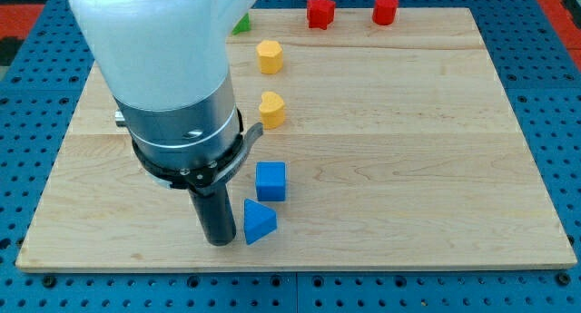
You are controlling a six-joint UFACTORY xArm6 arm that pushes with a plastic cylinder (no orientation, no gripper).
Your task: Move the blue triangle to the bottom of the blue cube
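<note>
One short gap separates my tip from the blue triangle: the rod's lower end stands just to the view's left of the triangle, close but not touching. It grips nothing, being a bare rod that only pushes. Taking the blue cube as the landmark, the triangle lies just below it and a little toward the view's left, near but not touching, with a thin strip of board showing between them. My tip sits below and further left of the cube, on the triangle's far side from the open board. That is the relation the coming move turns on: the triangle lies to the view's right of my tip, so a push from here would send it rightward along the cube's lower side. I judge the task close to done, needing only a small nudge to bring the triangle squarely beneath the cube; too long a push could carry it past. Above the cube stand two yellow blocks, one above the other. Further up, a green block peeks from behind the arm, and two red blocks sit well above the cube toward the view's right, near the top edge of the wooden board.
</note>
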